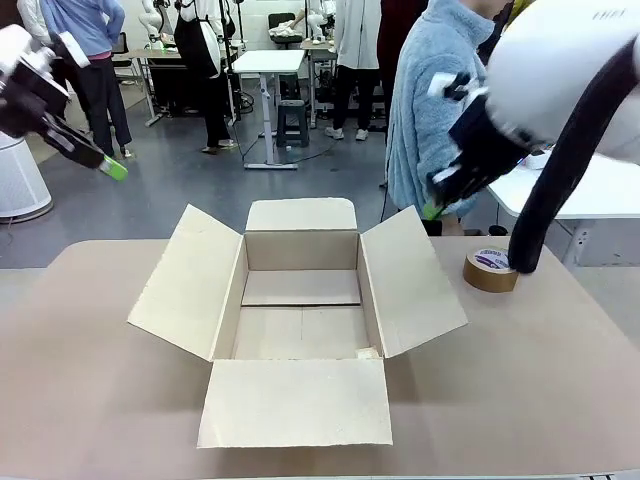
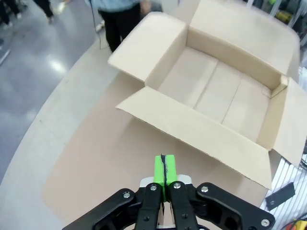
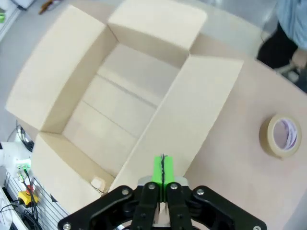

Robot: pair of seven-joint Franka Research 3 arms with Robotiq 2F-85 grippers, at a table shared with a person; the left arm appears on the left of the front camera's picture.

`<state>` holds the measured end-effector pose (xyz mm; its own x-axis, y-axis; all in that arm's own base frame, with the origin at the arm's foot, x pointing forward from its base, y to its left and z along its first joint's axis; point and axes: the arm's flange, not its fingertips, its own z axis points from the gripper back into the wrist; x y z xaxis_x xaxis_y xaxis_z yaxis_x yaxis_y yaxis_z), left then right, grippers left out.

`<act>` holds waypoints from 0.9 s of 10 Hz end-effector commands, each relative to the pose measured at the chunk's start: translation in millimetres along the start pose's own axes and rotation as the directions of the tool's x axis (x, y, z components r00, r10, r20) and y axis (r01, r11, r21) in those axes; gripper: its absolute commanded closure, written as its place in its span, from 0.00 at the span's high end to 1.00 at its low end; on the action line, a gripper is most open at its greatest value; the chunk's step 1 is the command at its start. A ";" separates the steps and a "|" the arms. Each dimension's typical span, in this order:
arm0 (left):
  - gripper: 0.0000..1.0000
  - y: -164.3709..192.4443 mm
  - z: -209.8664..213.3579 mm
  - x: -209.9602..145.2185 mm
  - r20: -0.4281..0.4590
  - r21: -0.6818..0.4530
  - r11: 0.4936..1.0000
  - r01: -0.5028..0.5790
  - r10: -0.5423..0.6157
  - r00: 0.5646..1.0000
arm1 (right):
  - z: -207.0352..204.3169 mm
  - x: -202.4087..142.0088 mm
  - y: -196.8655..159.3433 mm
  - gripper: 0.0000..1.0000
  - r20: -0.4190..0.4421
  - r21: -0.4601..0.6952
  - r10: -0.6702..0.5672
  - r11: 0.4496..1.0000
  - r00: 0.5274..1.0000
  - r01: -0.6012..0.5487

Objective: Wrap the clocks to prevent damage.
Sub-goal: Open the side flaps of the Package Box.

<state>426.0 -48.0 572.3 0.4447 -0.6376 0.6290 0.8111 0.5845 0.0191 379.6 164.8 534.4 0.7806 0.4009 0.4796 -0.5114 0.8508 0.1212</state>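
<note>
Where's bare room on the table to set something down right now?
Bare table lies left of the cardboard box, out to the table's left edge, and right of it, nearer than the tape roll. It is tighter at the far right, around the roll. Inside the box is bare too.

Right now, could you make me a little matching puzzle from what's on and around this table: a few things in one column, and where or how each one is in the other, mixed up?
Things:
1. cardboard box
2. tape roll
3. left hand
4. person in the light blue top

Places and states:
A. standing at the far side of the table
B. shut, raised in the air at the left
C. open, flaps spread out, in the middle of the table
D. lying flat on the table, right of the box

Pairs: 1-C, 2-D, 3-B, 4-A.
</note>
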 end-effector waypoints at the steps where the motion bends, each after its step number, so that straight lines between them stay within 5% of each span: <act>1: 0.00 -23.5 -23.2 -5.7 -0.093 0.101 0.993 -0.053 0.063 0.994 | -25.3 0.0 6.7 0.01 -0.063 -0.066 -0.079 0.995 0.995 0.075; 3: 0.00 -28.6 -39.0 -9.2 -0.144 0.123 0.991 -0.043 0.061 0.988 | -41.7 0.7 7.3 0.01 -0.081 -0.060 -0.065 0.996 0.995 0.060; 4: 0.00 -23.2 -30.5 -6.6 -0.079 0.077 0.997 -0.021 0.027 0.996 | -31.2 -6.8 10.2 0.01 -0.073 -0.061 -0.067 0.996 0.995 0.063; 9: 0.01 -22.9 -31.7 -7.4 -0.073 0.080 0.996 -0.030 0.036 0.997 | -31.5 -5.3 9.8 0.01 -0.071 -0.048 -0.067 0.997 0.995 0.064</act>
<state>416.6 -71.7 543.3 0.4970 -0.6513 0.5734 0.7670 0.6388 0.0609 381.4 181.1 507.1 0.8357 0.3651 0.4102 -0.4436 0.8891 0.1124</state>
